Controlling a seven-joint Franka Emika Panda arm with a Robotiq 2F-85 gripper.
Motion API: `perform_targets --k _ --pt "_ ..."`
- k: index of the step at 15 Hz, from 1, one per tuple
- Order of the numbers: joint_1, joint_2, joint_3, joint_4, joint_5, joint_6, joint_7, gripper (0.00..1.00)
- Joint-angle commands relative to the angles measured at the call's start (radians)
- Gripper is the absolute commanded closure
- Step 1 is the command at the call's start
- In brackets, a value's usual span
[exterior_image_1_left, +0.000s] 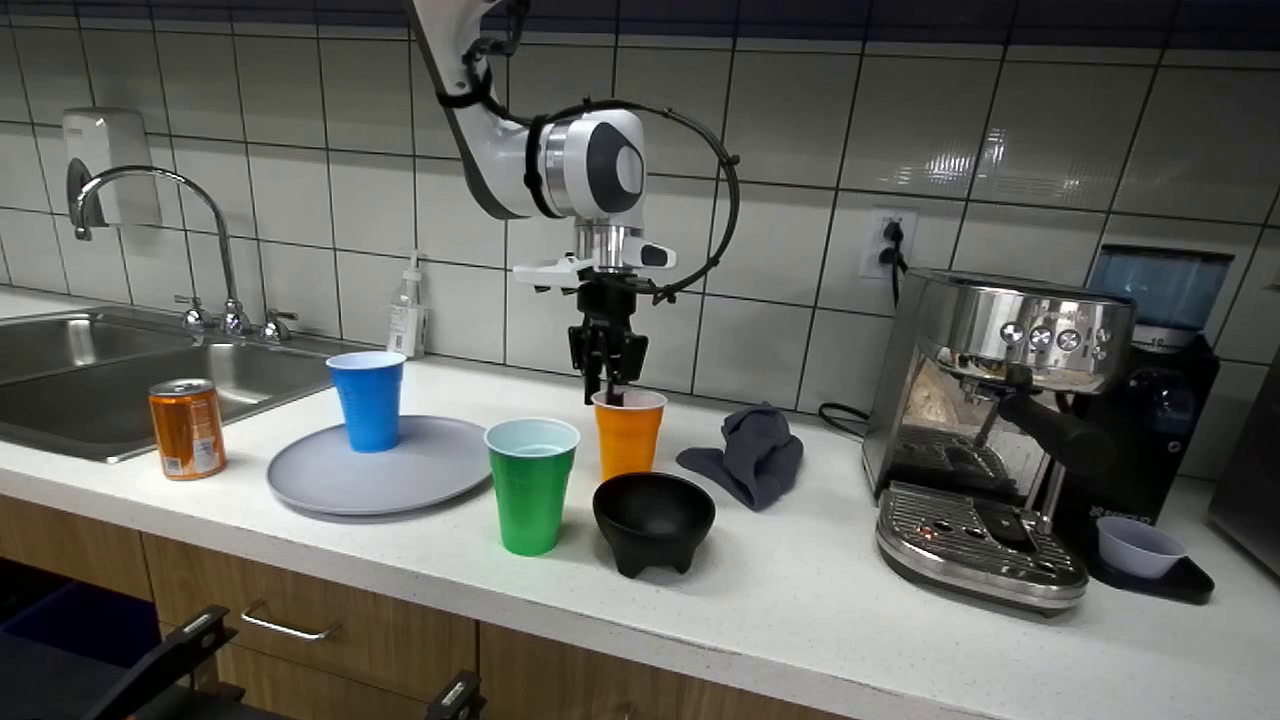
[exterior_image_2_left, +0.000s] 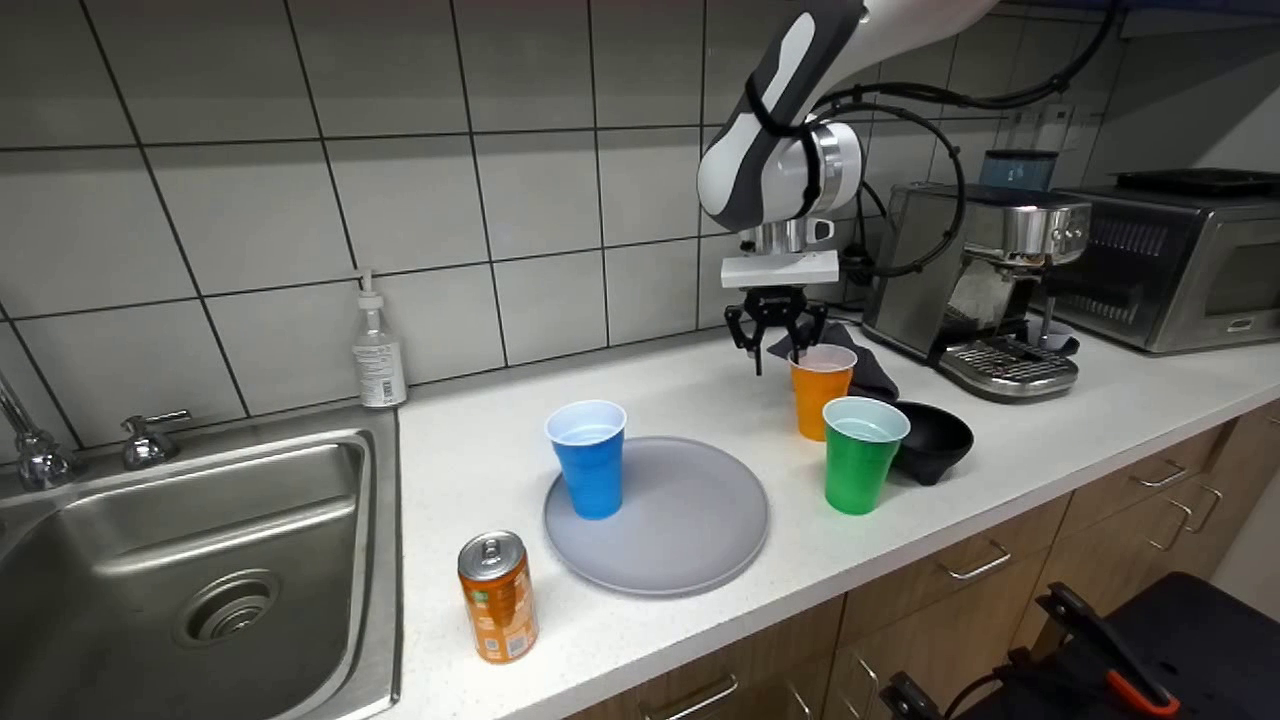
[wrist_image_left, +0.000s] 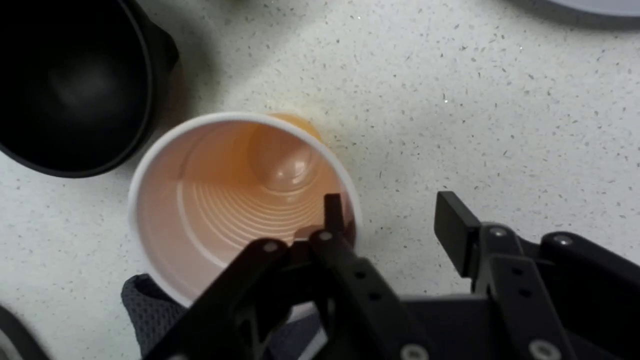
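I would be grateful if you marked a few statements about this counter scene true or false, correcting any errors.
1. The gripper has one finger inside the orange cup. True.
2. Its jaws are pressed together. False: they stand apart.
3. The blue cup stands on the gray plate. True.
4. The green cup and the black bowl stand on the counter. True.
5. The orange cup stands on the gray plate. False: it is on the counter.
6. The green cup lies on its side. False: it stands upright.
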Motion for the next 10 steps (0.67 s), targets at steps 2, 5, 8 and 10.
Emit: perform_targets --k 2,5,8,10 --pt "0.004 -0.015 -0.006 -0.005 0.008 0.003 0.027 0.88" --pt "0.006 -0.032 -0.011 -0.024 0.005 0.009 0.036 1.0" --pt "0.009 -0.067 -0.02 -0.051 -0.003 0.014 0.043 1.0" --pt "0.015 -0.092 -0.022 -0.073 -0.009 0.018 0.048 0.99"
